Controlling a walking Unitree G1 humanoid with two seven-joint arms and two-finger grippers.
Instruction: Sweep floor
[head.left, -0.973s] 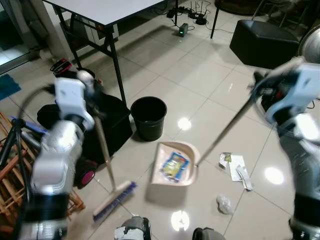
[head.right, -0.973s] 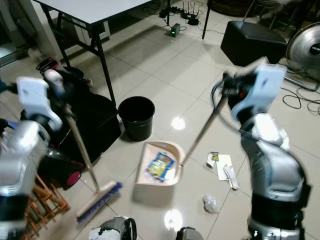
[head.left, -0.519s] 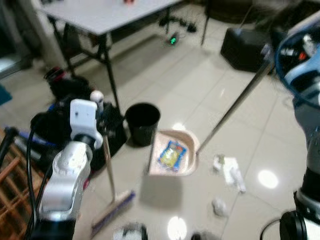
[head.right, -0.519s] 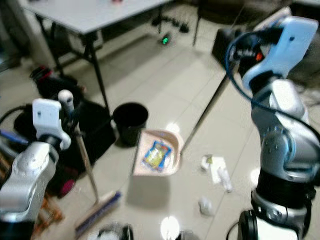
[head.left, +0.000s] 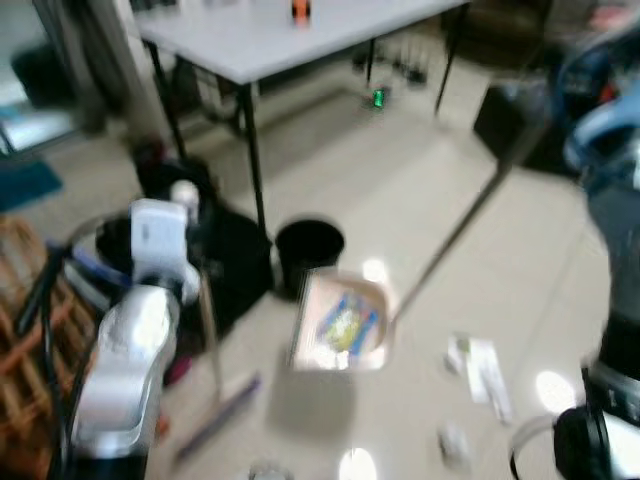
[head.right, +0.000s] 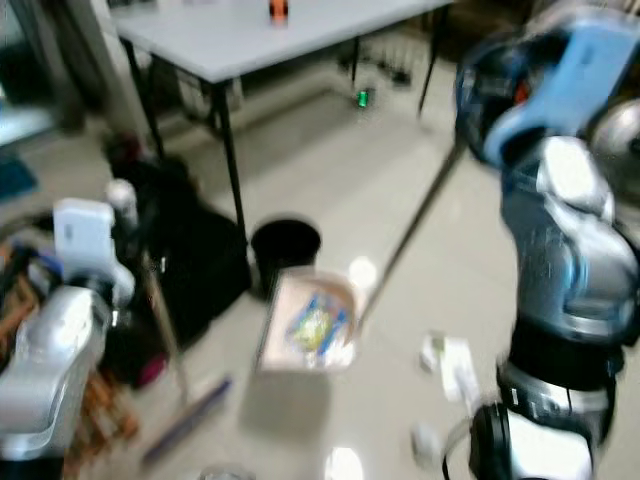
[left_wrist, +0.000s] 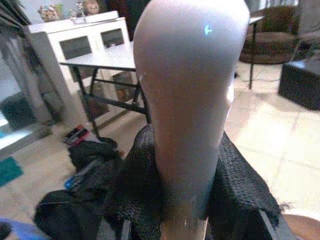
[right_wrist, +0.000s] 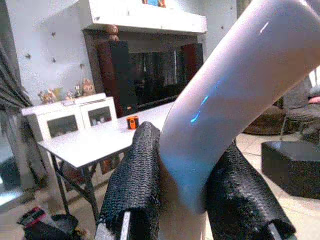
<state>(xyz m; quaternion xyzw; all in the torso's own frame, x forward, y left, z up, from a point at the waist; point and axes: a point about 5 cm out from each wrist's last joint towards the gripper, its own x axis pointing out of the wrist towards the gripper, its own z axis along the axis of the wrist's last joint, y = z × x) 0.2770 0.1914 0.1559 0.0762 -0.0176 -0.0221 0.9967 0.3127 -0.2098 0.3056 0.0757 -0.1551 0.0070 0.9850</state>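
Note:
A beige dustpan (head.left: 340, 325) with a colourful wrapper (head.left: 345, 322) in it hangs above the tiles, its shadow below, its far edge right by the black bin (head.left: 308, 250). Its long grey handle (head.left: 455, 235) slants up to my right gripper (right_wrist: 185, 190), shut on the handle's end. My left gripper (left_wrist: 187, 185) is shut on the broom handle (head.left: 205, 310) just under its rounded top. The broom stands nearly upright at my left, its brush head (head.left: 215, 415) blurred on the floor.
Paper scraps (head.left: 482, 362) and a crumpled white wad (head.left: 451, 440) lie on the tiles at the right. A white folding table (head.left: 300, 40) stands behind the bin, black bags (head.left: 225, 265) to its left, and a wooden rack (head.left: 25, 350) at far left.
The whole view has tilted up and blurred as the camera moved. My right arm has risen with the dustpan handle, and the dustpan's far edge now sits closer to the bin.

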